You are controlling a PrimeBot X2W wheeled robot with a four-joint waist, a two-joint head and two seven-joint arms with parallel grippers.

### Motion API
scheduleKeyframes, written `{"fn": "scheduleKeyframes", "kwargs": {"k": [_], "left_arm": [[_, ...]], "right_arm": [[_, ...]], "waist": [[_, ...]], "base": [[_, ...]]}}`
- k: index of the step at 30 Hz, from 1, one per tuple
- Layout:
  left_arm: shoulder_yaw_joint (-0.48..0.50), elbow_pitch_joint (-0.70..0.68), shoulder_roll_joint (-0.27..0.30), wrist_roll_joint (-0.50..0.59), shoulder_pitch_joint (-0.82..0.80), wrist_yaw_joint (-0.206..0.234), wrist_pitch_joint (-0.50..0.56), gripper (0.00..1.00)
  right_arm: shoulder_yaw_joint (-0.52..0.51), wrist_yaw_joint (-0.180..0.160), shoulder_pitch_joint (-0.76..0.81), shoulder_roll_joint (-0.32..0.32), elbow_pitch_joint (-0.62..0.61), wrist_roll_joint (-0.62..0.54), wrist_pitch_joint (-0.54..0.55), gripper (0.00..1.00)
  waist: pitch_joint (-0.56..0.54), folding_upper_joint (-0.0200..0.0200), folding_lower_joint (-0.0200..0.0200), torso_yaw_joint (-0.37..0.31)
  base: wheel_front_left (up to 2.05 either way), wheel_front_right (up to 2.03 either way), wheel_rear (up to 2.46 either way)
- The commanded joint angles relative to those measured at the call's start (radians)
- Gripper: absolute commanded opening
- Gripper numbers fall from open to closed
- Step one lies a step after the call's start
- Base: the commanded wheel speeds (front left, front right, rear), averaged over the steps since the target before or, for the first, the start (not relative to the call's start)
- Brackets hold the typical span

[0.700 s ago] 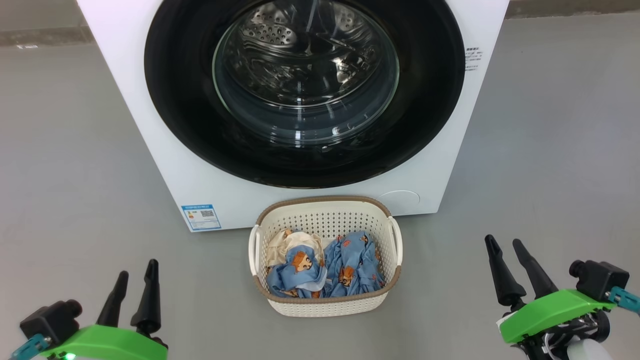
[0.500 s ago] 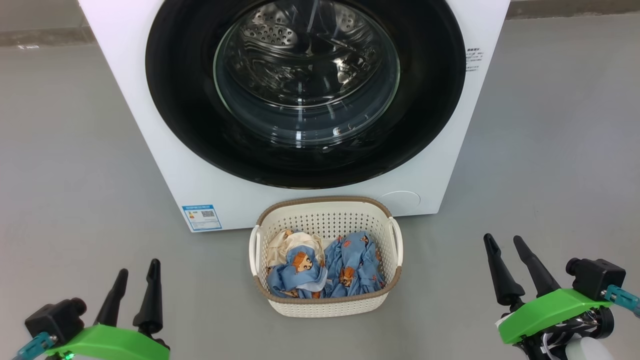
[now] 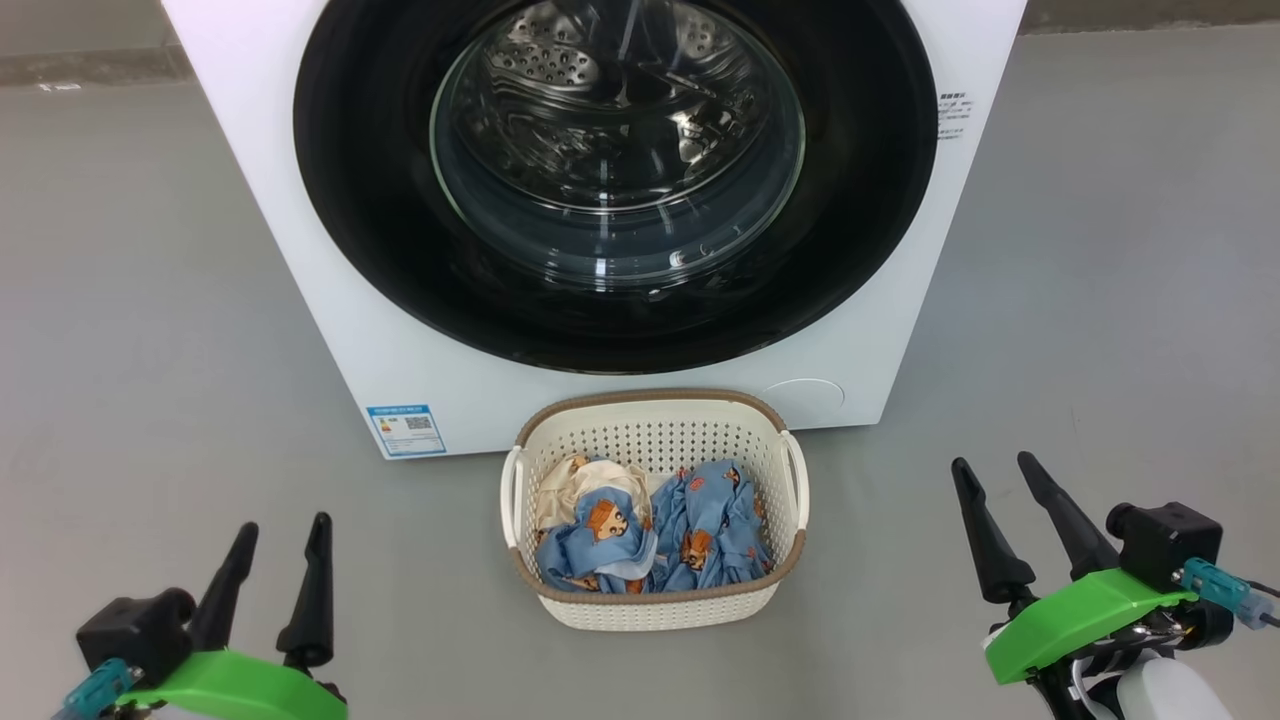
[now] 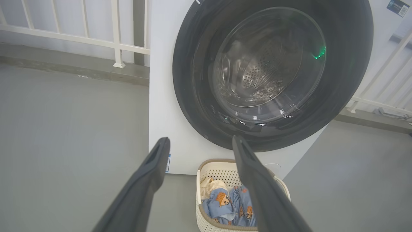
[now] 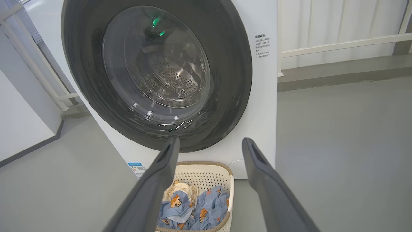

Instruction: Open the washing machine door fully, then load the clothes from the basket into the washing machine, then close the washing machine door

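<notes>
Head view: left hand point(image 3: 284, 527) & right hand point(image 3: 993, 463) are both edging up twd the washing machine point(image 3: 330, 330), fingers spread, empty. Washing machine door point(image 3: 620, 335) is staying shut. Basket point(image 3: 650, 397) w/ clothes point(image 3: 700, 520) is sitting on the floor just in front.
Left wrist view: fingers point(image 4: 151, 170) are gaping below the door rim.
Right wrist view: same. Judging by this, door-opening approach is only starting.

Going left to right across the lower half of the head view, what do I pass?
Left pincer → blue label → basket → right pincer.
</notes>
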Motion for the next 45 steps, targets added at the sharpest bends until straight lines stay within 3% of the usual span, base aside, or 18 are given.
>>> {"fn": "scheduleKeyframes", "kwargs": {"k": [1, 21, 45], "left_arm": [[0.025, -0.031, 0.035, 0.035, -0.055, -0.002, -0.017, 1.0], [0.04, -0.013, 0.048, 0.246, -0.069, -0.003, -0.076, 1.0], [0.101, 0.01, 0.012, 0.225, -0.069, -0.003, -0.076, 1.0]], "right_arm": [[0.024, 0.001, -0.049, -0.017, -0.022, -0.042, -0.016, 1.0], [0.036, 0.002, -0.084, -0.028, -0.007, -0.265, -0.074, 1.0], [0.005, 0.002, -0.086, -0.004, 0.01, -0.231, -0.074, 1.0]], "waist": [[0.001, 0.0, -0.0001, 0.0], [0.007, 0.0, -0.0001, 0.003], [0.01, 0.0, -0.0001, 0.003]], "base": [[0.0, 0.0, 0.0], [0.0, 0.0, 0.0], [0.0, 0.0, 0.0]]}}
